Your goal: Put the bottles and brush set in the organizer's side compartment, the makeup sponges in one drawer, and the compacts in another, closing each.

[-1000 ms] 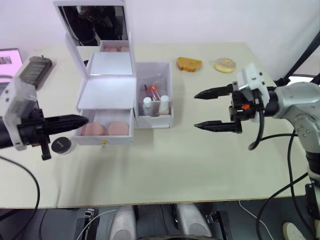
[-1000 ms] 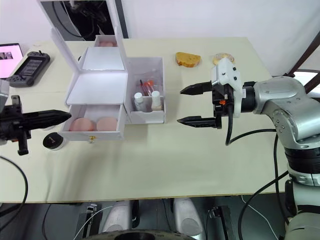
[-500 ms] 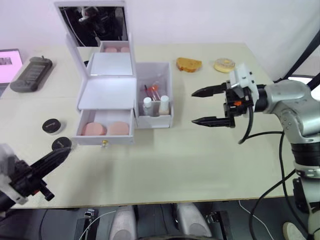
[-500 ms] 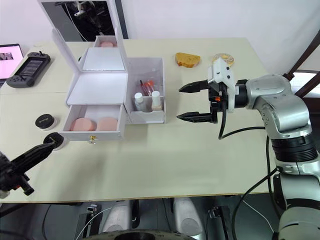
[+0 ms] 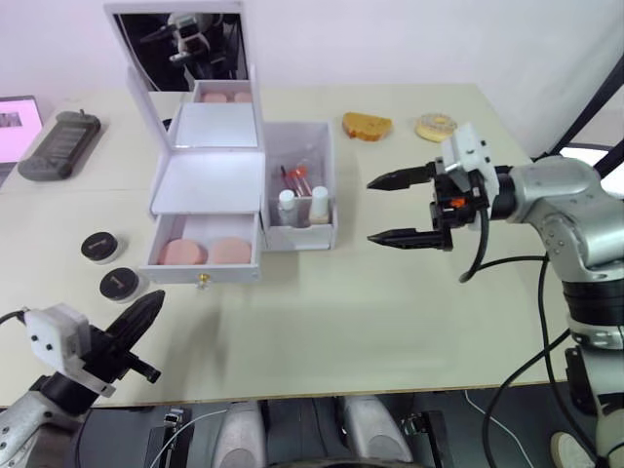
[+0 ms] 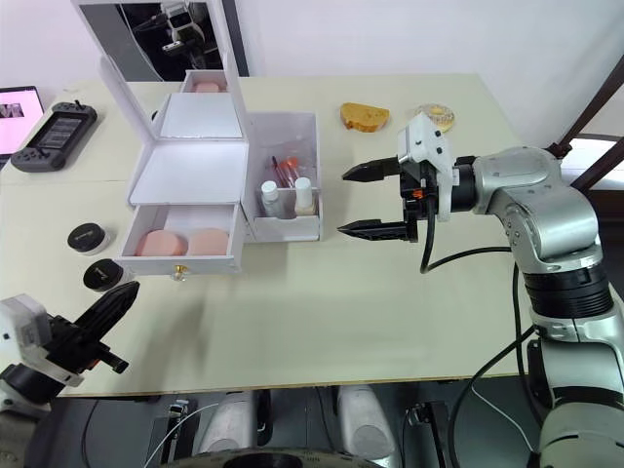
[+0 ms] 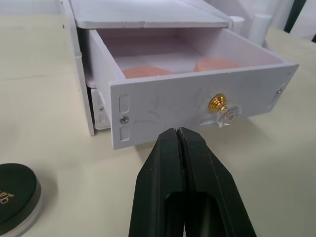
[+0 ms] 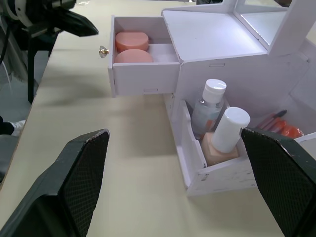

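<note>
Our left gripper [image 5: 146, 306] is pinched closed and empty near the table's front edge, before the open drawer [image 5: 203, 255] holding two sponges [image 5: 183, 252]. Our right gripper [image 5: 394, 209] gapes wide beside the side compartment [image 5: 301, 200] with bottles [image 5: 289, 207]. Two compacts [image 5: 109, 265] lie left of the drawer.

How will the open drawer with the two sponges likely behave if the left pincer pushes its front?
The drawer should probably slide in straight, since it sits level in the organizer. It looks thin-walled, so the whole box may shift. A push on the small knob might slip off; the shut left pincer suits the flat panel better.
</note>
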Action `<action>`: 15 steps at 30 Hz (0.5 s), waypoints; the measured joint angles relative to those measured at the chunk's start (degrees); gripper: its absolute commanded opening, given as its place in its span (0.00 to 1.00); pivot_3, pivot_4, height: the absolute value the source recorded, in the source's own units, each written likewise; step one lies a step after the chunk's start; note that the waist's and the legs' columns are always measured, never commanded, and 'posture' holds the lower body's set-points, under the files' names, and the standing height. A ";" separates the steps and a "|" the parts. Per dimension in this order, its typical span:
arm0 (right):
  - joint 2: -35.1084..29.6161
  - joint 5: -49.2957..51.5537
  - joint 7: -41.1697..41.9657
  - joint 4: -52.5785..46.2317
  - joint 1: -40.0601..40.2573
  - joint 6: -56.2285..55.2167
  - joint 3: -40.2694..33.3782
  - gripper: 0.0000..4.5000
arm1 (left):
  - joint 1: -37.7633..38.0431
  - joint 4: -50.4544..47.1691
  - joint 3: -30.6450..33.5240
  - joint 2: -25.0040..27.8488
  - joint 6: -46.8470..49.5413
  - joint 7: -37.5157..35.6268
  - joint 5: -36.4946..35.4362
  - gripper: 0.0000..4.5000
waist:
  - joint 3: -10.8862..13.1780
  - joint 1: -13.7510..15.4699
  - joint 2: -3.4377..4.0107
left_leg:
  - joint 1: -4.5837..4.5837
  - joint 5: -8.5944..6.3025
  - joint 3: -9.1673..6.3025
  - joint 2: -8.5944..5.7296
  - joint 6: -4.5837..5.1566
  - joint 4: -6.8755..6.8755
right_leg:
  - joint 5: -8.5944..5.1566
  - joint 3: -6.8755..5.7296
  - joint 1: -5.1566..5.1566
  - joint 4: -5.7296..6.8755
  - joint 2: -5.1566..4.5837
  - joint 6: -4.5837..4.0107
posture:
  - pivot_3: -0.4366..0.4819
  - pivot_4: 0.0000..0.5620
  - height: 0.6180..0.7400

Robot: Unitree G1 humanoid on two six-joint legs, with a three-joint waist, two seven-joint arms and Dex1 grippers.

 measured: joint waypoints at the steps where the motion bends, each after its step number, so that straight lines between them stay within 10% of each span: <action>1: -0.07 0.09 -0.20 -0.46 0.09 0.31 -0.08 1.00 | -0.70 0.76 -1.51 0.30 -0.99 0.52 1.13 0.01 | 0.00 0.01 0.00 | 0.00 0.00 0.00 0.00 0.00 0.00 | 0.00 0.00 0.00 0.00 0.00 0.00 | 0.48 0.27 1.00; 15: -1.06 1.25 -2.62 -3.91 0.23 3.81 -1.35 1.00 | -11.84 8.47 -11.22 4.26 -3.26 5.89 4.40 0.01 | 0.00 0.08 0.01 | -0.01 0.00 -0.01 0.00 0.00 -0.02 | 0.01 -0.01 0.01 0.00 0.01 0.02 | 0.48 0.27 1.00</action>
